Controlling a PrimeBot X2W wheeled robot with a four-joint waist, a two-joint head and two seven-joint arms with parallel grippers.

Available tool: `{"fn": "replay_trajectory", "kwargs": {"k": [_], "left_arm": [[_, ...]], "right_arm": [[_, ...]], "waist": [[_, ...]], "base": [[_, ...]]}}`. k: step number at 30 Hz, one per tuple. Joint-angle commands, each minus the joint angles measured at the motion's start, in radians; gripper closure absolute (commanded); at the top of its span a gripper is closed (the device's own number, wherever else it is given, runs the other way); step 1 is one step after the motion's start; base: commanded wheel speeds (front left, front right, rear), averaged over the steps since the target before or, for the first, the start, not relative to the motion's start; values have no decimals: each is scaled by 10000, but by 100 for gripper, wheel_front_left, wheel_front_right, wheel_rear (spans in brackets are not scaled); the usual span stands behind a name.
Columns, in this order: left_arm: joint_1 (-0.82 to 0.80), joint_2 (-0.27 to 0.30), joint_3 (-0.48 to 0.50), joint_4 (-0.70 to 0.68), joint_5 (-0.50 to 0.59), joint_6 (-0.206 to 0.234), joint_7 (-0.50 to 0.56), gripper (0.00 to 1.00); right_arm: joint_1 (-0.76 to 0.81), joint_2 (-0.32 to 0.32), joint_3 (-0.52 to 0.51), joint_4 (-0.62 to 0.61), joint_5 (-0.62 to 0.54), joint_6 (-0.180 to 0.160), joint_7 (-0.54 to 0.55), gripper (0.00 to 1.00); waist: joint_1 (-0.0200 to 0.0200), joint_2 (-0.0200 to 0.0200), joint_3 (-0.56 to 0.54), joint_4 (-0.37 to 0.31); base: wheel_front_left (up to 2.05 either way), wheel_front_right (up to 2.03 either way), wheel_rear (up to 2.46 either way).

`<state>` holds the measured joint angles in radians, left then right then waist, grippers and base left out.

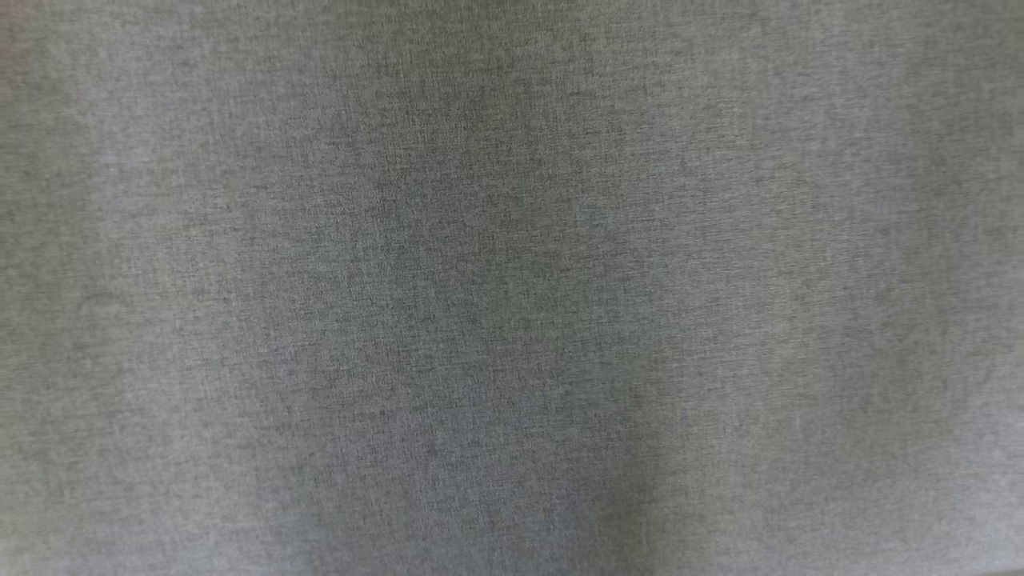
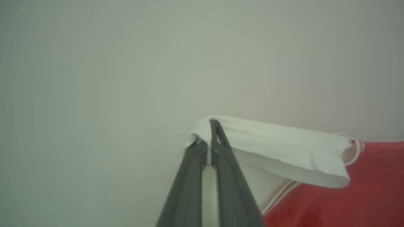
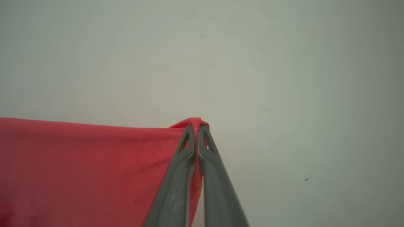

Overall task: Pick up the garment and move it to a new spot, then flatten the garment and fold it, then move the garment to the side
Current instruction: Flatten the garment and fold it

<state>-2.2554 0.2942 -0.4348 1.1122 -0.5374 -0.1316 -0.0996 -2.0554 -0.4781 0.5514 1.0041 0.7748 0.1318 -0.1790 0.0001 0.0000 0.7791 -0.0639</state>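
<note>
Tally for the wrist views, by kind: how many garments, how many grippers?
garment, red with white parts: 1
grippers: 2 (left gripper, right gripper, each pinching the garment)
total: 3

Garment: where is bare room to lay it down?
The grey cloth surface in the head view is bare edge to edge. Crowded between the claws: left claw pinches the garment by its white band, right claw by its red edge.

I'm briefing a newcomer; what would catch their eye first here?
The red garment stands out: in the right wrist view, the right gripper has its fingers shut on the red edge. In the left wrist view, the left gripper clamps a white section. The head view shows grey fabric.
</note>
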Motion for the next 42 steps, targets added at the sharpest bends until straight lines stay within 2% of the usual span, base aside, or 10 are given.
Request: {"fn": "replay_trajectory", "kwargs": {"k": [1, 5, 13, 17, 22, 28, 30, 35, 38, 42], "left_arm": [[422, -17, 48, -89, -282, 29, -229, 100], [1734, 121, -256, -702, -1039, 28, -527, 100], [5761, 1543, -585, -3484, -2954, 24, -826, 100], [8231, 2031, -477, -5088, -3385, 155, -1128, 100], [11511, 2331, 40, -7552, -3756, 1325, -1502, 100], [15512, 2500, 1044, -10347, -4147, 2710, -1647, 100], [16798, 2441, 1793, -11207, -4169, 3149, -1665, 100], [19910, 1862, 2591, -12816, -3927, 3622, -1664, 100], [20904, 1519, 2885, -13101, -3759, 3688, -1665, 100], [22393, 731, 3213, -13277, -3474, 3508, -1667, 100]], "right_arm": [[368, -11, 121, -30, 150, -24, -135, 100], [1209, -1, 576, -443, 481, -25, -378, 100], [4145, -407, 1139, -2122, 1550, -24, -741, 100], [5998, -799, 1221, -3274, 1929, -24, -824, 100], [8604, -1312, 932, -4772, 2075, -24, -865, 100], [11861, -1263, 110, -6236, 1547, -24, -868, 100], [12786, -1181, 46, -6538, 1344, -25, -869, 100], [14897, -986, -579, -7051, 1328, -25, -771, 100], [15706, -924, -902, -7189, 1269, -25, -724, 100], [17294, -715, -1537, -7538, 1099, -27, -574, 100]], "waist": [[-1, 0, -154, -15], [-1, 0, -643, -66], [-1, 0, -1724, -127], [-1, 0, -2324, 14], [-1, 0, -3089, 148], [-1, 0, -3934, 50], [-1, 0, -4213, -57], [-1, 0, -4840, -125], [-1, 0, -5017, -85], [-1, 0, -5267, 44]], "base": [[0, 0, 0], [0, 0, 0], [0, 0, 0], [0, 0, 0], [0, 0, 0], [0, 0, 0], [0, 0, 0], [0, 0, 0], [0, 0, 0], [0, 0, 0]]}}
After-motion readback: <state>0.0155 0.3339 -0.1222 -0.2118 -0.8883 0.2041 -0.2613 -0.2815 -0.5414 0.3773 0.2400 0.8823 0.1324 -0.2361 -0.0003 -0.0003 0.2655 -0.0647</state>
